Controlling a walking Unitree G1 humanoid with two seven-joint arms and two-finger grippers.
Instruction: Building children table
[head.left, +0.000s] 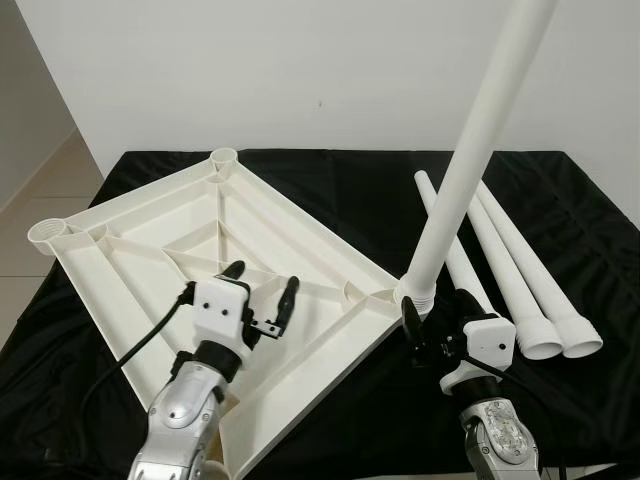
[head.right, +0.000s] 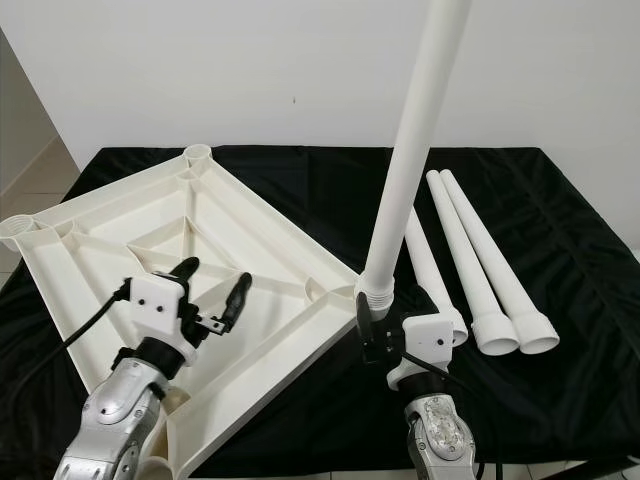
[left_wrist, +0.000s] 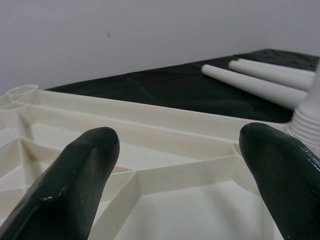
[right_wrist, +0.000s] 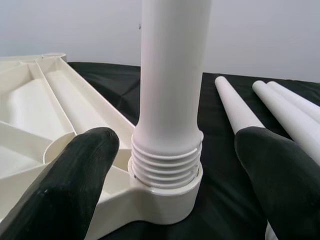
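**One leg stands in its corner socket, both claws spread apart**

The right arm reaches up from below with its wrist bent toward the right corner of the upturned tabletop (head.left: 150, 235). The right gripper (right_wrist: 172, 165) sits level with the base of the upright leg (head.left: 470, 160), its two black fingers (right_wrist: 75, 175) wide apart on either side of the leg's threaded end. The fingers flank the leg without clamping it. The threaded end stands in the corner socket (right_wrist: 167, 200), with several ridges showing above the socket rim.

The left arm rises over the near edge of the tabletop, angled forward. The left gripper (head.left: 262, 290) hovers above the ribbed underside, fingers spread and holding nothing.

The tabletop lies underside up on a black cloth (head.left: 340, 190). Three loose legs (head.left: 515, 275) lie side by side on the cloth to the right of the upright leg, flared ends toward the robot.
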